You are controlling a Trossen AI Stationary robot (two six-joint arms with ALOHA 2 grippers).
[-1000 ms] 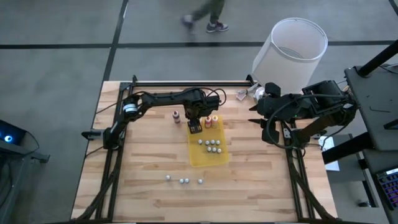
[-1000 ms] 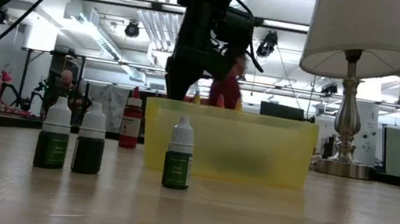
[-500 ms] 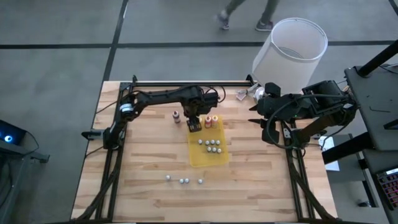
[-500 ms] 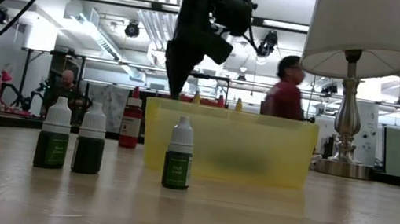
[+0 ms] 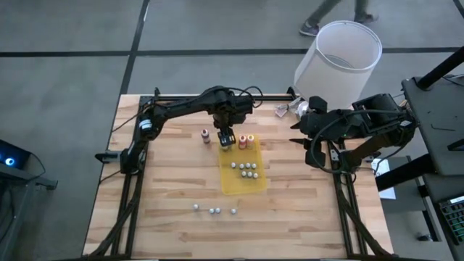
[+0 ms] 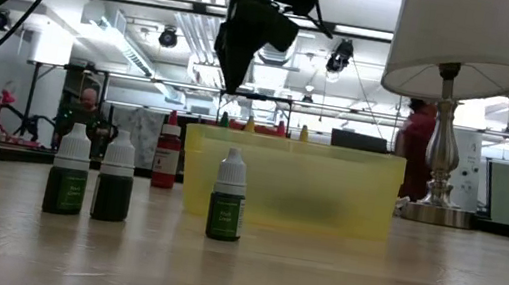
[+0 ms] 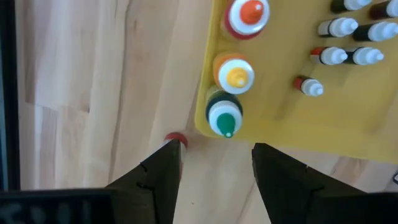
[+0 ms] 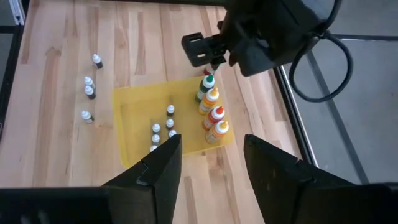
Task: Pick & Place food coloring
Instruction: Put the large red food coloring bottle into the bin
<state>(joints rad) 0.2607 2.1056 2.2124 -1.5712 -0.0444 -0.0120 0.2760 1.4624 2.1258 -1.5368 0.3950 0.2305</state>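
From above, you see the left gripper [image 5: 224, 139] hanging over the far-left corner of the yellow tray [image 5: 257, 187], with bare wood open all round on the table [image 5: 167, 188]. A dark red bottle [image 5: 206, 135] stands alone just off that corner, and four small bottles [image 5: 214, 210] sit near the table's front edge. The right gripper [image 5: 310, 151] waits folded at the right edge, beside the white lampshade [image 5: 341, 54].

At table height, your tray's translucent plastic wall hides its contents; only coloured caps peek over the rim. The left gripper hangs clear above it.

Through the left wrist camera, the fingers [image 7: 158, 177] stand spread and empty. The green-capped bottle [image 7: 223, 116] sits upright in the tray corner, with the yellow-capped bottle [image 7: 232, 71] and orange-capped bottle [image 7: 247, 15] lined along the rim.

Through the right wrist camera, its fingers [image 8: 155, 168] are parted with nothing between them, and the tray lies well apart on smooth planks.
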